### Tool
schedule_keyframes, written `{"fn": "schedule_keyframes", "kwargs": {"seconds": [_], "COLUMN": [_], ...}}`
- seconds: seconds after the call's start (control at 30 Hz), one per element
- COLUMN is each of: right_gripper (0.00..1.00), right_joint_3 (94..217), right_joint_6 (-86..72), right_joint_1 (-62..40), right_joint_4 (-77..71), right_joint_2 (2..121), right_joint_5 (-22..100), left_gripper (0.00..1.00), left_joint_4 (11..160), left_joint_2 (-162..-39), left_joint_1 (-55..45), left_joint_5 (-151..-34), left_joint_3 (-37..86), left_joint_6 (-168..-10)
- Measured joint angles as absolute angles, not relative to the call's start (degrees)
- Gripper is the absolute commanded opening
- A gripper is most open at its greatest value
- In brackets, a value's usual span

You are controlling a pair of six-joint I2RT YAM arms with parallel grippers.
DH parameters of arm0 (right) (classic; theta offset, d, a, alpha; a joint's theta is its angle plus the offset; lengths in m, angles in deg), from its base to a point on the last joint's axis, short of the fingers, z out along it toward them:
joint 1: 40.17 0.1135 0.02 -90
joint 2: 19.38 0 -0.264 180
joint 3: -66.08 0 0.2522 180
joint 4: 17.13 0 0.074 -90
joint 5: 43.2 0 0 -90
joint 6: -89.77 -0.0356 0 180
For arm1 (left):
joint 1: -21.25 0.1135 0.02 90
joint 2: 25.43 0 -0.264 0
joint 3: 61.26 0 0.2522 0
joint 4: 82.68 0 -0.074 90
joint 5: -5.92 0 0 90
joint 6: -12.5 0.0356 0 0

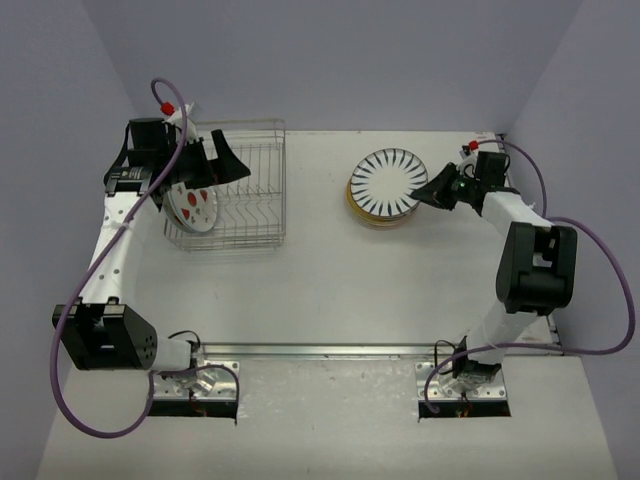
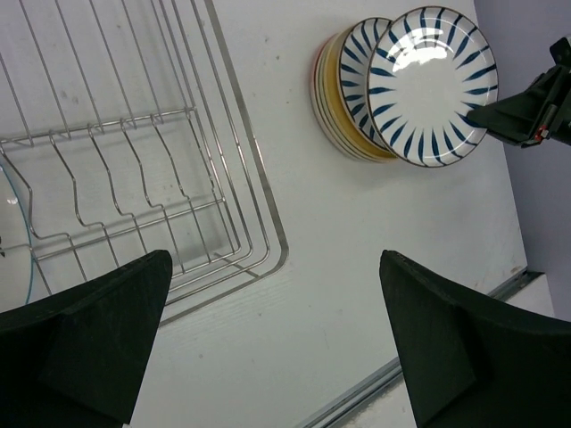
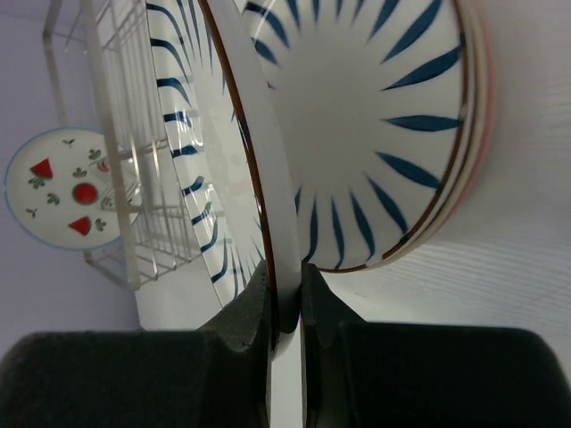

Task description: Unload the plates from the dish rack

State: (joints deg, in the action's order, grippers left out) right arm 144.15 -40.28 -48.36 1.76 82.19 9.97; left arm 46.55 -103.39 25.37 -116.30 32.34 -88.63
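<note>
Top external view is showing the job nearly done: a stack of plates (image 1: 372,218) is sitting on the table (image 1: 330,290) well right of the dish rack (image 1: 270,215), and the right gripper (image 1: 432,190), jaws pinched on a striped plate (image 1: 388,180) at its rim, is holding it over that stack. A red-wedge plate (image 1: 196,208) and another behind it are standing at the rack's left end, waiting to be lifted out, with the left gripper (image 1: 218,165) hanging over them, jaws gaping wide and gripping nothing.

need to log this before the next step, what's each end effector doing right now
Left end effector: open, holding nothing, above the dish rack.
Right end effector: closed on the rim of the blue-striped plate.
</note>
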Motion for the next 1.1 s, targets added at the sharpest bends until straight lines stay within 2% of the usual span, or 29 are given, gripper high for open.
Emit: {"fn": "schedule_keyframes", "kwargs": {"seconds": [0.17,0.27,0.4,0.47,0.63,0.73,0.87,0.93,1.1], "right_gripper": [0.03,0.25,0.66,0.76,0.92,0.98,0.99,0.99,0.99], "right_joint_3": [146.58,148.87,152.51,153.79,156.80,158.29,158.60,158.60,157.98], "right_joint_6": [-39.70,-39.23,-38.28,-37.50,-34.33,-31.55,-27.84,-26.20,-22.06], "right_joint_1": [-48.34,-48.34,-48.34,-48.34,-48.25,-47.79,-46.62,-45.97,-43.68], "right_joint_4": [4.05,5.47,6.66,8.00,12.81,15.34,18.40,19.48,20.59], "right_joint_2": [85.17,87.47,89.95,90.07,90.06,89.58,87.71,86.44,80.97], "right_joint_5": [12.29,12.81,12.77,13.01,15.83,19.78,25.90,28.02,30.39], "left_gripper": [1.00,1.00,1.00,1.00,1.00,1.00,0.98,0.84,0.66], "left_joint_4": [46.52,46.49,46.46,46.40,46.03,45.99,45.19,43.79,41.24], "left_joint_2": [-103.06,-102.54,-101.31,-100.46,-97.64,-96.20,-96.00,-97.39,-103.84], "left_joint_1": [25.52,25.76,26.01,26.11,26.23,26.31,26.48,26.48,27.48], "left_joint_5": [-114.62,-113.37,-110.26,-106.45,-93.98,-87.81,-82.24,-80.24,-78.86], "left_joint_3": [32.34,32.34,32.34,32.34,32.34,32.34,32.76,34.05,37.79], "left_joint_6": [-88.83,-88.95,-88.97,-88.96,-88.03,-86.97,-85.61,-84.76,-82.00]}}
